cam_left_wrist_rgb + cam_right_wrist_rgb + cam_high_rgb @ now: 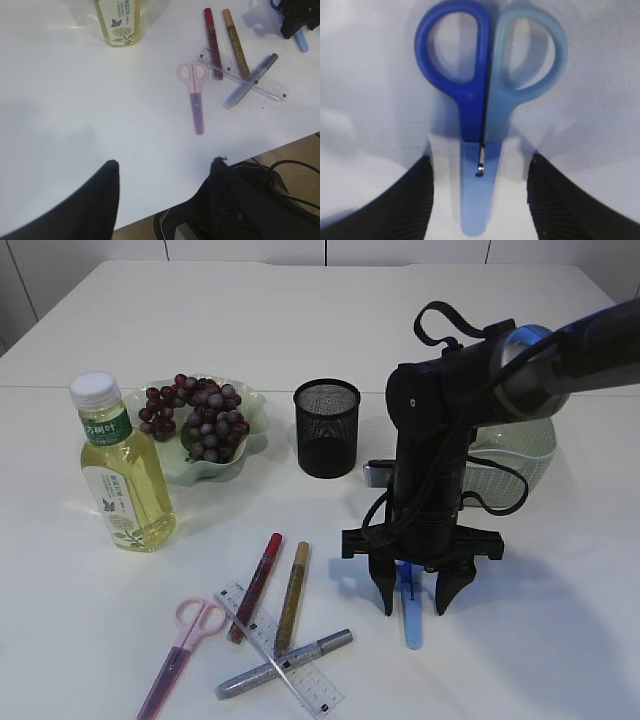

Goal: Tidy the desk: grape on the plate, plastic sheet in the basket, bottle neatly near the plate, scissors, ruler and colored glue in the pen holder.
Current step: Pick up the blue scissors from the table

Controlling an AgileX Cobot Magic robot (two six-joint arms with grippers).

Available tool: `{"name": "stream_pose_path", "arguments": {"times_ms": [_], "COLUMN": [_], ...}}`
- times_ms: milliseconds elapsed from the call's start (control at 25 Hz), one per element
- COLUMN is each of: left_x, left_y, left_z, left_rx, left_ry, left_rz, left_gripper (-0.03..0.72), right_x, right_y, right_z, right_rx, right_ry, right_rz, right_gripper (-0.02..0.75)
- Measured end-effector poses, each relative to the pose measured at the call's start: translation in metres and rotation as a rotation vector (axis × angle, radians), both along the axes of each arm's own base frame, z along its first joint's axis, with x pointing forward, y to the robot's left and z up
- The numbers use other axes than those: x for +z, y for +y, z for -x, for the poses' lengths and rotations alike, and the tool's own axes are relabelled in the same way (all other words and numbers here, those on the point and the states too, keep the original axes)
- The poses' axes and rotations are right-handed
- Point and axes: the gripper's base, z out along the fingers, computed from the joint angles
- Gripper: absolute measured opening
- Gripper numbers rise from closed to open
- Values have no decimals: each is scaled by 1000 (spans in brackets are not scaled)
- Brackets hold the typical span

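Right gripper point(413, 602) points straight down over the blue scissors point(409, 605). Jaws spread, one finger each side of the sheathed blade, not yet touching it as far as the wrist view shows. Handles lie ahead of the fingers in that view; sheath tip sits between them.

Left gripper point(165, 175) hovers high over bare table near its front edge, jaws spread, empty. Pink scissors point(196, 95) lie ahead of it and slightly right; ruler point(240, 80) and three glue sticks point(235, 45) are further right, crossed in a loose pile. Bottle point(119, 20) stands far ahead, to the left.

Progress, judged from the layout:
- Grapes point(195, 415) on plate point(250, 420): done.
- Bottle upright just beside plate: looks done.
- Pen holder point(326, 428): seems empty. Both scissors, ruler and glue left.
- Basket point(520, 455) behind right arm, mostly hidden. Plastic sheet: cannot tell.

Step in hand: pinch blue scissors, then carry to holder.
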Motion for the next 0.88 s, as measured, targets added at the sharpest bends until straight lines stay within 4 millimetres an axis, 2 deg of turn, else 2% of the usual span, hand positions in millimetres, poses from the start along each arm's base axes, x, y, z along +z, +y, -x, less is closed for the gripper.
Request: {"name": "stream_pose_path", "arguments": {"times_ms": [560, 880], "left_x": [-1, -1], "left_y": [0, 0], "left_z": [1, 1], "left_rx": [-1, -2], "left_ry": [13, 17], "left_rz": [-5, -6], "left_gripper": [415, 415], "right_x": [0, 0], "right_y": [-1, -1], "right_z": [-1, -1], "right_rx": [3, -3], "right_ry": [-9, -12], "right_rz": [7, 7], "right_gripper": [467, 276]}}
